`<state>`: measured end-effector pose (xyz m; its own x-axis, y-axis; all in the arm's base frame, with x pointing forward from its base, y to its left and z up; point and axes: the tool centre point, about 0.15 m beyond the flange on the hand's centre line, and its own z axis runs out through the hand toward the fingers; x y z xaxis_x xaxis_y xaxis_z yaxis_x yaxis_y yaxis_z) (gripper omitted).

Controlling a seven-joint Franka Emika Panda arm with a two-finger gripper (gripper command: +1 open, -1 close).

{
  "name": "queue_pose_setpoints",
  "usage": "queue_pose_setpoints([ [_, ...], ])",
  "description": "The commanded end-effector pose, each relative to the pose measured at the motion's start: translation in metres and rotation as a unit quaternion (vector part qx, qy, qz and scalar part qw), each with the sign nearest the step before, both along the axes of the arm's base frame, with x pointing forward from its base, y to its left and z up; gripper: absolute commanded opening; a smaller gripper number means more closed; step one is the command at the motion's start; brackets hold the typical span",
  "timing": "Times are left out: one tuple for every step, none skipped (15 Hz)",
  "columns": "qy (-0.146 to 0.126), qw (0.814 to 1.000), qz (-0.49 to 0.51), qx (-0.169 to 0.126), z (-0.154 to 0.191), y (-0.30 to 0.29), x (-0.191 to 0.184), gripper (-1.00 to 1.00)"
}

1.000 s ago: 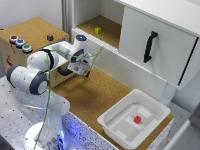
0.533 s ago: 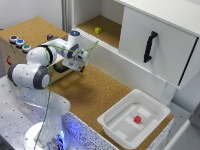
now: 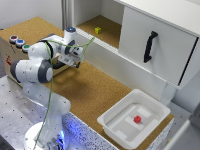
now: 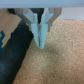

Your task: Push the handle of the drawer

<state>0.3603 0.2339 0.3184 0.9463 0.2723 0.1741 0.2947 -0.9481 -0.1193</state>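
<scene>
Drawer sits at the exterior view's left, mostly hidden behind the arm, with its front just beyond your gripper. In the wrist view the fingers are pressed together and hold nothing. The handle is a dark, blurred bar just beside the fingertips; you cannot tell whether they touch, nor read its long axis surely. Judge the push as going straight into that bar. Toward the exterior view's right, the cork surface behind the hand gives you room to back off.
</scene>
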Motion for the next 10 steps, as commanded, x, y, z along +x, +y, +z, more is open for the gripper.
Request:
queue_pose_setpoints([
  [0.01, 1.0, 0.005, 0.001, -0.004, 0.051, 0.015, -1.0],
  [0.014, 1.0, 0.012, 0.0, -0.006, 0.06, 0.016, -1.0],
  [0.012, 1.0, 0.022, -0.001, -0.006, 0.069, 0.019, -1.0],
  [0.011, 0.999, 0.031, 0.0, -0.005, 0.076, 0.021, -1.0],
  [0.006, 0.999, 0.033, 0.002, -0.001, 0.08, 0.023, -1.0],
  [0.003, 0.999, 0.037, 0.002, 0.001, 0.083, 0.023, -1.0],
  [0.0, 0.999, 0.04, 0.005, 0.004, 0.084, 0.023, -1.0],
  [-0.002, 0.999, 0.045, 0.007, 0.006, 0.086, 0.022, -1.0],
  [-0.002, 0.999, 0.046, 0.007, 0.007, 0.086, 0.021, -1.0],
  [-0.002, 0.999, 0.043, 0.007, 0.007, 0.084, 0.02, -1.0],
])
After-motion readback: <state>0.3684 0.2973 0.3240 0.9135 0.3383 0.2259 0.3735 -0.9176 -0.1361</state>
